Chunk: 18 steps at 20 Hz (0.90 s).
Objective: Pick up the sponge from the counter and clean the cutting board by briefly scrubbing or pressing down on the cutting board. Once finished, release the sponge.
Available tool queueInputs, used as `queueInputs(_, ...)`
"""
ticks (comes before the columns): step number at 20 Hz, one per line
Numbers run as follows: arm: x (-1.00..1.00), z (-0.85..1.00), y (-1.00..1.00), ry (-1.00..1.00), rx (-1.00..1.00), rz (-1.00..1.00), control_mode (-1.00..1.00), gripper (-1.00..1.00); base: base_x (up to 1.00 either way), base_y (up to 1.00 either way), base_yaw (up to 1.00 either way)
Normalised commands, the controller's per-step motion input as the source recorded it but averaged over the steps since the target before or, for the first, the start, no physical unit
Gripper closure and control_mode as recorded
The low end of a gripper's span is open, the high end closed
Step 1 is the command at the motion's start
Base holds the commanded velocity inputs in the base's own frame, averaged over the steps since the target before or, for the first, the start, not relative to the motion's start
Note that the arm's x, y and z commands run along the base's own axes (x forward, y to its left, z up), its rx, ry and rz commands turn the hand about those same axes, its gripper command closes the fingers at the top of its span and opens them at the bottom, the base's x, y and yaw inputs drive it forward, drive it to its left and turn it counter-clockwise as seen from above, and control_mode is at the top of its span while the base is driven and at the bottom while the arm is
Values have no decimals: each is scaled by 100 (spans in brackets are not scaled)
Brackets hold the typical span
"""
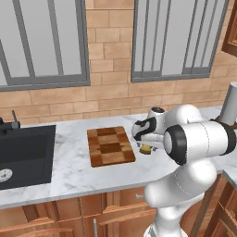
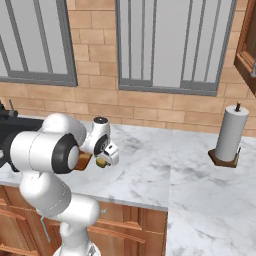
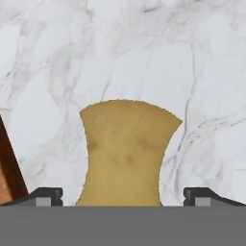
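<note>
I see my tool (image 3: pixel 123 194) spread wide over the sponge (image 3: pixel 126 151) on the tabletop (image 3: pixel 144 57) (hand view); the left base view adds the cutting board (image 1: pixel 110 146) just left.

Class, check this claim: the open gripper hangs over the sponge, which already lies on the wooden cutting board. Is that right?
Not quite. The sponge lies on the white marble counter, beside the cutting board, not on it; the hand view shows marble all around it. The rest stands: the gripper is open, a fingertip to each side of the sponge.
</note>
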Motion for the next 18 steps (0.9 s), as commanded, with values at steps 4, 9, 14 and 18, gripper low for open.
queueInputs(4, 0, -13, 0, 0, 0, 0, -100, -100, 0, 0, 0)
queueInputs(9, 4, -13, 0, 0, 0, 0, -100, -100, 0, 0, 0)
queueInputs(14, 0, -2, 0, 0, 0, 0, -100, -100, 0, 0, 0)
queueInputs(18, 0, 0, 0, 0, 0, 0, -100, -100, 0, 0, 0)
